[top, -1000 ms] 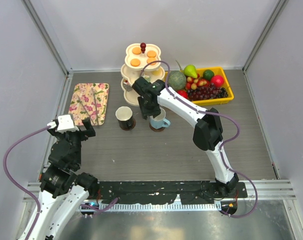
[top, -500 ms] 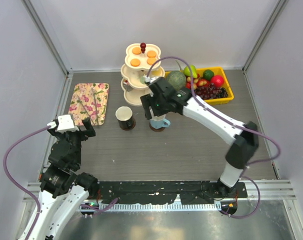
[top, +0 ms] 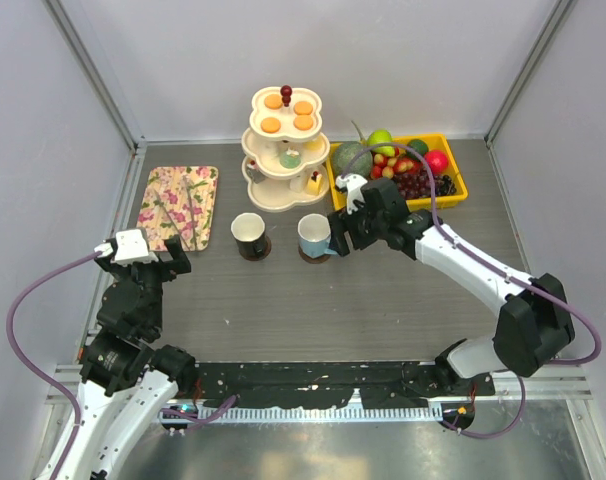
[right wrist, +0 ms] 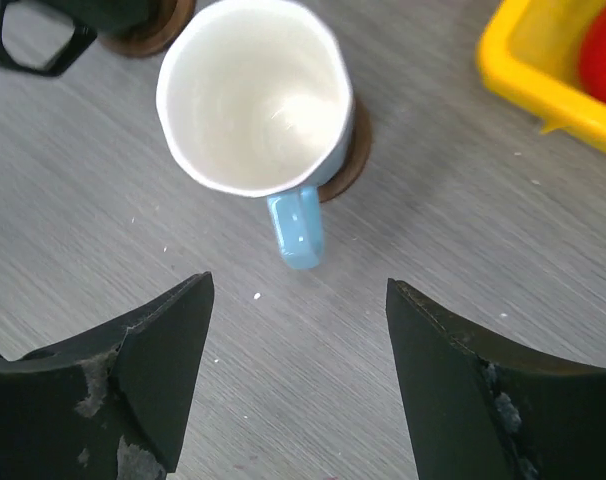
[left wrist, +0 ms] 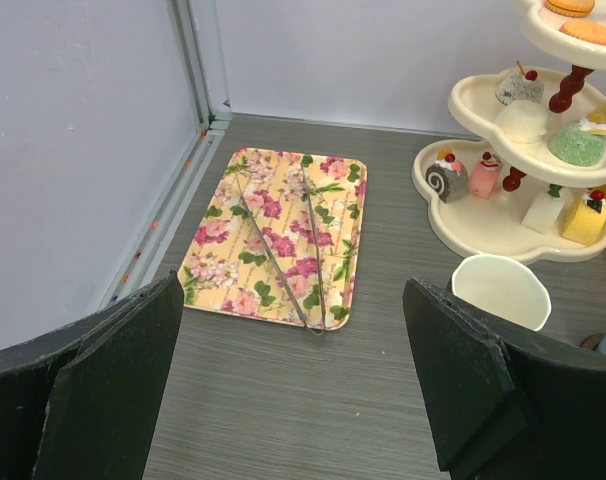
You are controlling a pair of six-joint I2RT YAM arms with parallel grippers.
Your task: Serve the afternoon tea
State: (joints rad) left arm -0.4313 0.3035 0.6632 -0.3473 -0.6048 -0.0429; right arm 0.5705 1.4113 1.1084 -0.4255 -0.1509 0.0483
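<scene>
A cream three-tier stand (top: 259, 193) holds the sweets, with orange tarts (top: 273, 101) on the top tier. The left wrist view shows a pale green piece (left wrist: 577, 142) and a yellow cake wedge (left wrist: 590, 217) on the lower tiers. The black mug (top: 250, 236) and the white-and-blue mug (top: 314, 236) stand on brown coasters in front of the stand. My right gripper (top: 337, 233) is open and empty just right of the white-and-blue mug (right wrist: 253, 95), whose blue handle (right wrist: 298, 230) points toward its jaws. My left gripper (top: 143, 258) is open and empty at the near left.
A flowered rectangular tray (top: 159, 190) with metal tongs (left wrist: 283, 250) lies at the left. A yellow tray (top: 455, 196) of fruit sits right of the stand. Grey walls close in the back and both sides.
My right arm has swung right from over the stand and mugs. Its gripper now sits beside the uncovered white-and-blue mug. The left arm has not moved.
</scene>
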